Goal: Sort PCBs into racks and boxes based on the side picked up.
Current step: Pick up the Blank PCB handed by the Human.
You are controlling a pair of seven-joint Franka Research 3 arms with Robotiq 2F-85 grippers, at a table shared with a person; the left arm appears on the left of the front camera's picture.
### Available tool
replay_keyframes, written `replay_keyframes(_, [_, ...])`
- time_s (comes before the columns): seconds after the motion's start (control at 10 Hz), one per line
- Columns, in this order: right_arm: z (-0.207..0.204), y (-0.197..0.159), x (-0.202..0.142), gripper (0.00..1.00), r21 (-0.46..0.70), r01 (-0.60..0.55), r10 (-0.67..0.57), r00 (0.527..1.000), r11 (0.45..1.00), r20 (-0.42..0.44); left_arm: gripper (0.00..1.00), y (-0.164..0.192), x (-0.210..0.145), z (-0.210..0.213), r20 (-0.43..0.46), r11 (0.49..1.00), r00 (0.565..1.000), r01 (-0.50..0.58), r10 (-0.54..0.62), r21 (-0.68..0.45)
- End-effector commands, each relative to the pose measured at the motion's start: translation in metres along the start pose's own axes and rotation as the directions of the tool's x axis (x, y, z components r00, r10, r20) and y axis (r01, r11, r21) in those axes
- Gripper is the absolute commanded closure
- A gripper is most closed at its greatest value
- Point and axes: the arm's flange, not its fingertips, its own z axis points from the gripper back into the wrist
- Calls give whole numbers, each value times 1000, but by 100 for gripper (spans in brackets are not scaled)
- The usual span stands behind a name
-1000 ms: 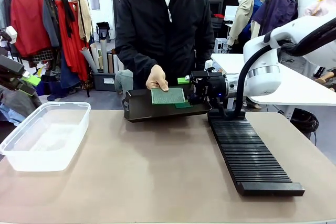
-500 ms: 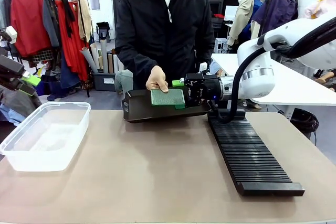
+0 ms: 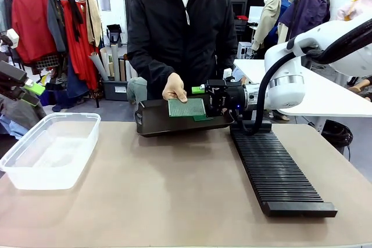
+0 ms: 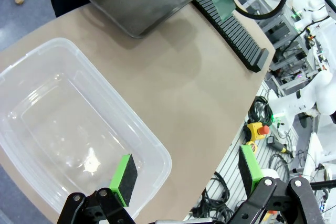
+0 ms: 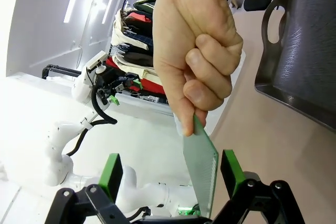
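Note:
A person's hand [image 3: 174, 87] holds a light, dot-gridded PCB [image 3: 186, 107] over a dark tray [image 3: 157, 122]; a second PCB [image 3: 204, 117] lies on the tray beneath it. My right gripper [image 3: 204, 100] is open at the held board's right edge. In the right wrist view this PCB [image 5: 202, 169] stands edge-on between the green pads, nearer the right one [image 5: 231, 171], without touching either, so my right gripper [image 5: 171, 174] grips nothing. My left gripper [image 4: 186, 169] hangs open over the clear box [image 4: 68, 124]. The black rack [image 3: 276, 169] lies at the right.
The box [image 3: 49, 149] sits at the table's left front, with nothing in it. The tray's handle cut-out [image 5: 275, 22] shows beside the hand. Bare tabletop [image 3: 174, 190] lies between box and rack. A clothes rail [image 3: 52, 21] stands behind on the left.
My right gripper has moved left along the tray until its open fingers sit around the edge of the board the person holds. The left arm has not moved.

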Motion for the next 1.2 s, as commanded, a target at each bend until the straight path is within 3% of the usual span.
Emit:
replay_keyframes(0.0, [-6,4,8,5,1,2,-2,1000,1000,27,0,0,0,0,3,1000,1000,0,0,-6])
replay_keyframes(0.2, [-6,4,8,27,-2,1,-1,999,1000,40,0,0,0,0,3,1000,1000,0,0,-6])
replay_keyframes(0.6, [-6,4,8,90,-4,-4,4,999,1000,50,0,0,0,0,3,1000,1000,0,0,-6])
replay_keyframes(0.7, [-7,4,8,100,-4,-3,4,999,1000,51,0,0,0,0,3,1000,1000,0,0,-6])
replay_keyframes(1.1, [-7,4,8,100,-7,-3,4,999,1000,39,0,0,0,0,3,1000,1000,0,0,-6])
